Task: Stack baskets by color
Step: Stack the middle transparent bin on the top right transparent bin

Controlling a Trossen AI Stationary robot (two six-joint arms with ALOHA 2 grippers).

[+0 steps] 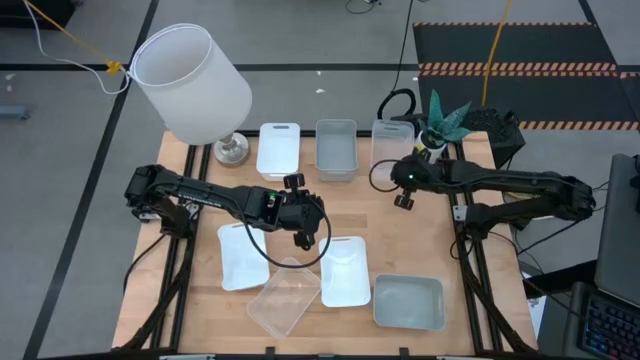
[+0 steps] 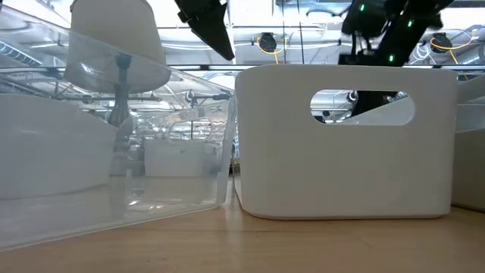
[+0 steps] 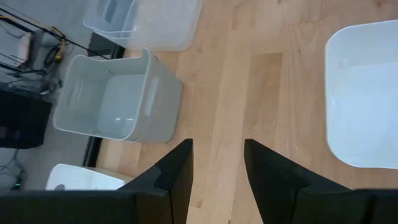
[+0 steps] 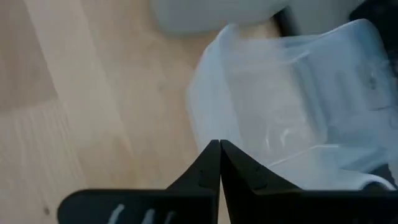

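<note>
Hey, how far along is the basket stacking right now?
Barely begun, by the look of it. Seven baskets show from above, apparently single: a white, grey and clear one at the far edge, four nearer. In hand: nothing. The left gripper is open over bare wood; the right gripper is shut and empty. All sorting remains.

White basket point(image 1: 278, 149), grey basket point(image 1: 336, 148), clear basket point(image 1: 392, 141) upright in back row. Near edge: two white bins point(image 1: 243, 257) point(image 1: 345, 271), tilted clear bin point(image 1: 285, 297) between, grey bin point(image 1: 408, 302).
</note>
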